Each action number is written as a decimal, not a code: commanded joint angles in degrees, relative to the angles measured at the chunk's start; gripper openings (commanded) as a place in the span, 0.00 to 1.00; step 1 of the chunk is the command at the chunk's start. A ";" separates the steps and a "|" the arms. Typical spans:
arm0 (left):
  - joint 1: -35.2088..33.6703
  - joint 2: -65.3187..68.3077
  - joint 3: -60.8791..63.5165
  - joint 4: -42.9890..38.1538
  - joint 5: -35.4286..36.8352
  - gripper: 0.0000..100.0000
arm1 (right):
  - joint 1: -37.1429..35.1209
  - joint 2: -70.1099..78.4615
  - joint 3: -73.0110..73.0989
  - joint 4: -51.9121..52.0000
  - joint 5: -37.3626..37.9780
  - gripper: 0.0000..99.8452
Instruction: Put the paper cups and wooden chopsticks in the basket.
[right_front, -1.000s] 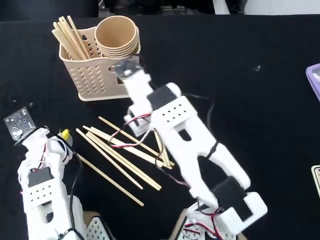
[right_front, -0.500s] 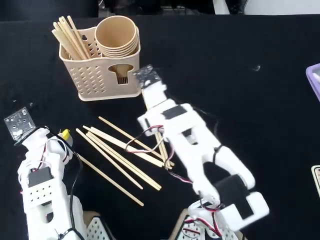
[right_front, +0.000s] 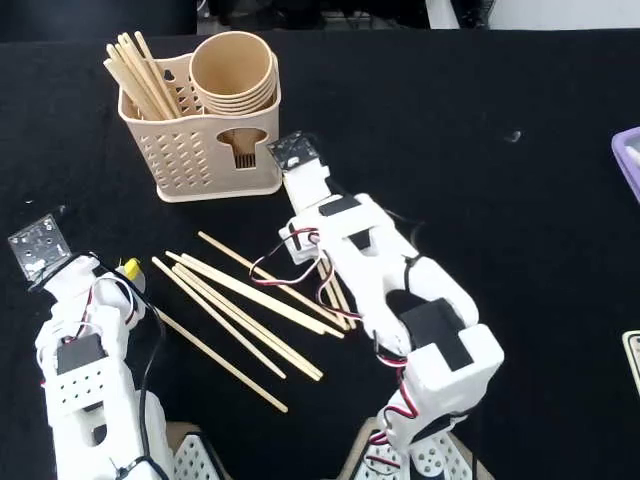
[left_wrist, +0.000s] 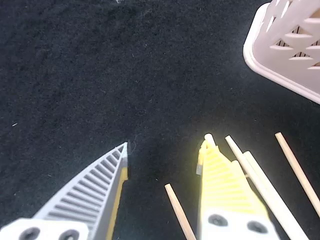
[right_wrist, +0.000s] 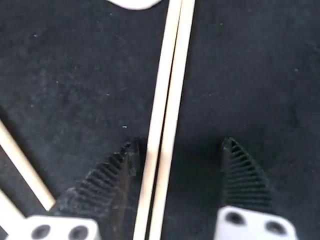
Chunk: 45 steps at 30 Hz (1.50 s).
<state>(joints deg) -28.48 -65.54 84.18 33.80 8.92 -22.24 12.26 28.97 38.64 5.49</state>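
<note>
Basket (right_front: 205, 150) stands at the far left of the black table (right_front: 500, 220), a light, perforated plastic thing that I judge would slide if nudged hard. The paper cups (right_front: 235, 70) are nested in its right side, already in; they look thin and easy to crush, so I leave them alone. A bundle of wooden chopsticks (right_front: 140, 80) leans in its left side. The loose chopsticks (right_front: 250, 310) lie fanned flat on the table nearer to me, between my two arms, and these are what is left to do. I expect them to be light, stiff and smooth, prone to roll or pivot if pinched near one end. Lying flat on the cloth, they give little to get under. I would take a pair near its middle, squarely across its length, so it stays level when lifted. My right gripper (right_wrist: 181, 147) hangs over just such a pair (right_wrist: 167, 100). Its jaws are spread wide, one on each side, the two sticks run touching side by side between them, closer to one jaw, and nothing is clamped yet. My left gripper (left_wrist: 165, 142) sits low at the near left, jaws likewise parted and empty, its yellow finger (left_wrist: 220, 185) just beside the ends of a few sticks.
</note>
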 joint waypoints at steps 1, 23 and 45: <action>0.04 -0.88 -0.40 -0.97 0.00 0.22 | -0.44 0.13 -2.33 -0.70 0.53 0.11; 0.04 -0.88 -0.40 -1.05 0.00 0.22 | 13.36 -35.38 20.97 -5.36 0.26 0.01; -0.04 -0.88 -0.40 -1.05 0.00 0.22 | 5.19 -64.40 16.48 -6.95 -0.09 0.01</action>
<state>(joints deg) -28.48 -65.54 84.18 33.80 8.92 -12.92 -50.33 48.66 37.85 5.58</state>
